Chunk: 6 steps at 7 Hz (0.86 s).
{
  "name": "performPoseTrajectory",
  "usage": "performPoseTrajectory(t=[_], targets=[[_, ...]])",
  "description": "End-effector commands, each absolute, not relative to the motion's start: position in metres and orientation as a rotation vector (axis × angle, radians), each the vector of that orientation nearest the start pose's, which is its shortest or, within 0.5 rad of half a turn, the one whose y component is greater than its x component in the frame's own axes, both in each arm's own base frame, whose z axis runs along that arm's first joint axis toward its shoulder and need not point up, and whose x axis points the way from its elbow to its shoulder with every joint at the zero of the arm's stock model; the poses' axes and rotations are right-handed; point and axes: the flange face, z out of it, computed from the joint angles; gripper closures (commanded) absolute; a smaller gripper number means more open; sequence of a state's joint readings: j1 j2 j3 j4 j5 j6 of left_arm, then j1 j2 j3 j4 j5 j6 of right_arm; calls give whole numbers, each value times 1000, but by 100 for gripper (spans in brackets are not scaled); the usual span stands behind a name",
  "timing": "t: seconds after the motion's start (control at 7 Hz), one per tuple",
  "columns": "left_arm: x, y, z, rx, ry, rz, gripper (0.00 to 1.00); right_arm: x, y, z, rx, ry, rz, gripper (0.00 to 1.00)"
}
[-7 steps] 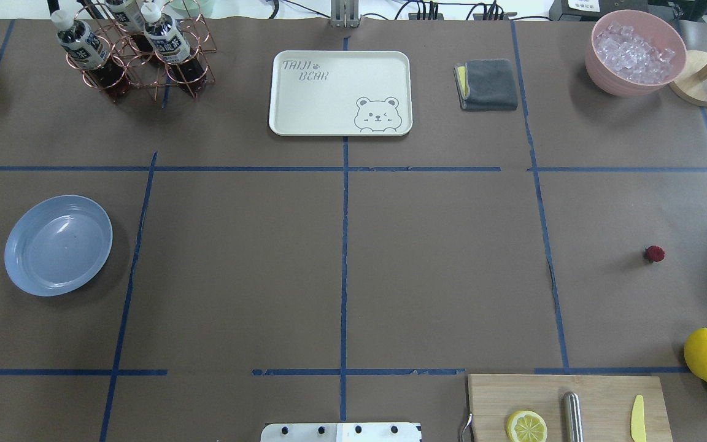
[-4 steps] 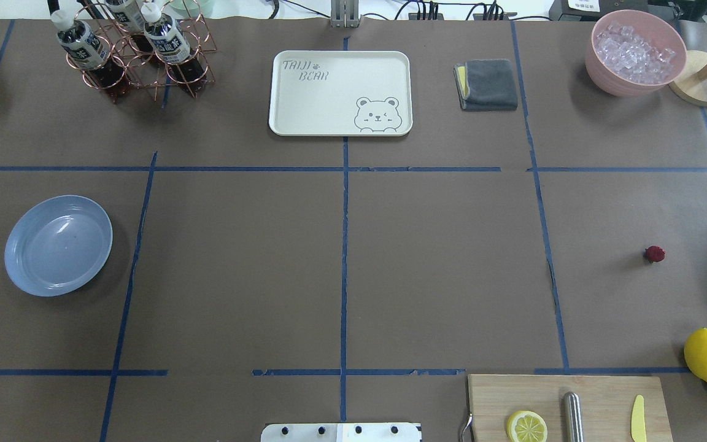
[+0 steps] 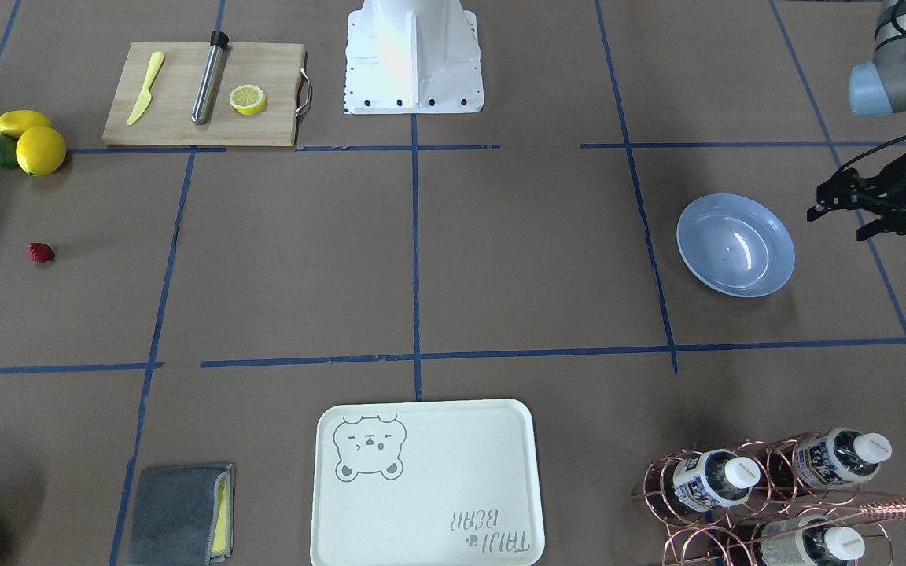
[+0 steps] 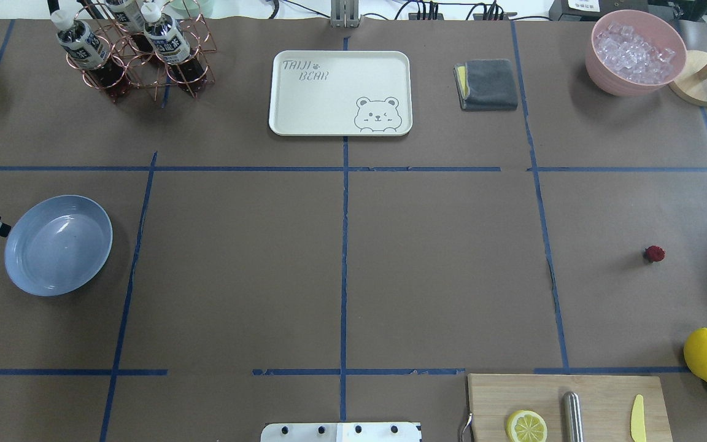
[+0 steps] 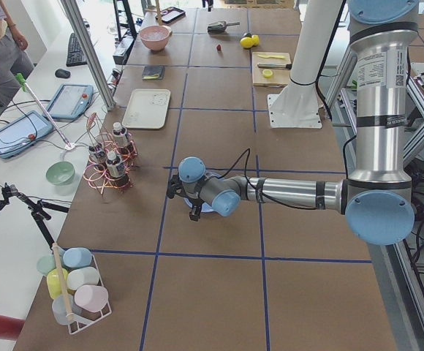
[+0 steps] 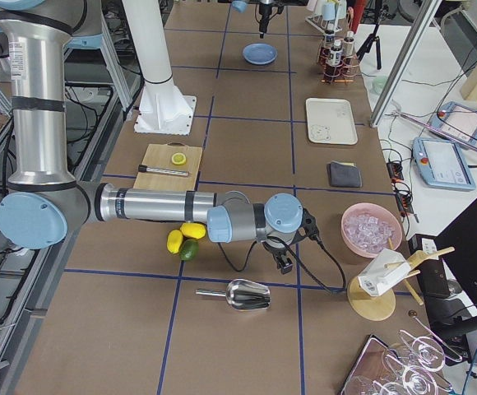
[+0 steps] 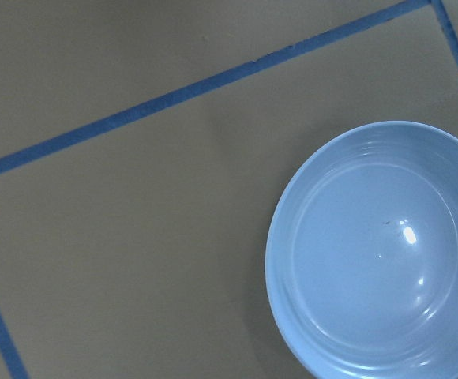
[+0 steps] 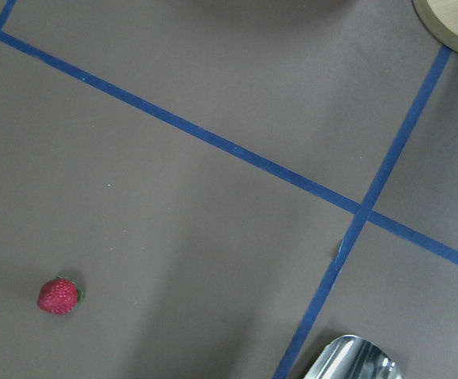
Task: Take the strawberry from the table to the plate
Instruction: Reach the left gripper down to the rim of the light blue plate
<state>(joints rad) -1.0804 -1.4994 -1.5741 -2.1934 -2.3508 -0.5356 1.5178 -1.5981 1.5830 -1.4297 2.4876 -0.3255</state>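
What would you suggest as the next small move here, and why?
I would probably centre the right gripper over the strawberry: it lies untouched on the table, low and left in the right wrist view, and the plate is empty.

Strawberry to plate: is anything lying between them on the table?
No. In the overhead view the table between the strawberry and the plate is bare, crossed only by blue tape lines.
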Motion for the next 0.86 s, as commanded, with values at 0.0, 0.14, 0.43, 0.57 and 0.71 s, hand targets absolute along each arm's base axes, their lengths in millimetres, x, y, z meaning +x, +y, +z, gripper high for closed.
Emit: performPoseTrajectory(t=[0.0, 0.14, 0.43, 0.57, 0.71], targets=[[193, -458, 636, 72, 913, 164, 14, 27, -490, 643, 236, -898, -408, 0], [205, -460, 637, 64, 914, 180, 15, 27, -490, 643, 238, -898, -409, 0], [215, -463, 635, 62, 916, 195, 27, 27, -490, 643, 236, -898, -410, 0], [215, -463, 635, 60, 916, 196, 53, 27, -490, 643, 236, -898, -410, 0], [216, -463, 634, 61, 918, 197, 100, 26, -490, 643, 236, -898, -412, 0]])
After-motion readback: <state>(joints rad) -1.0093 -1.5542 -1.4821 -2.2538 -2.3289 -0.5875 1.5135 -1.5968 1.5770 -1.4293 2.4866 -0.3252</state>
